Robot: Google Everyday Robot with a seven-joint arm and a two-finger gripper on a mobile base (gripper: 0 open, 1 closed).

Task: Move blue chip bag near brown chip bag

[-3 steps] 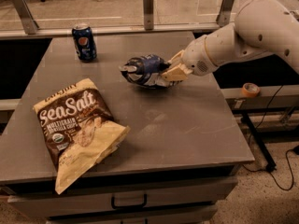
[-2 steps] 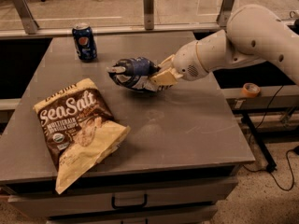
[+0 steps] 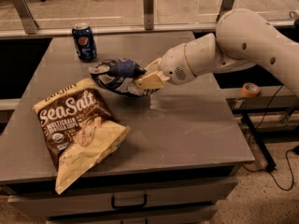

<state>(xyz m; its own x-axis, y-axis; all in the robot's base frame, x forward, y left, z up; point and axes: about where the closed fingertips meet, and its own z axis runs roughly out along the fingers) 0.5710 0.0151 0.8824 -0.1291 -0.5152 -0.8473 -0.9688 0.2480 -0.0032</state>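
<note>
The blue chip bag (image 3: 117, 75) is a small crumpled dark-blue foil bag, at my gripper (image 3: 145, 80) just above the grey table (image 3: 187, 120). The gripper's cream fingers are opening at the bag's right end. The arm reaches in from the right. The brown chip bag (image 3: 79, 125) lies flat at the front left, dark brown top with white "Sea Salt" lettering and a cream-yellow bottom. The blue bag is just beyond the brown bag's upper right corner, close to it.
An upright blue soda can (image 3: 84, 42) stands at the back left of the table. A roll of tape (image 3: 251, 89) sits on a shelf to the right. Drawers with a handle (image 3: 129, 201) run under the table's front edge.
My gripper has carried the blue chip bag leftward and toward the front, closer to the brown chip bag. The brown bag and the can have not moved.
</note>
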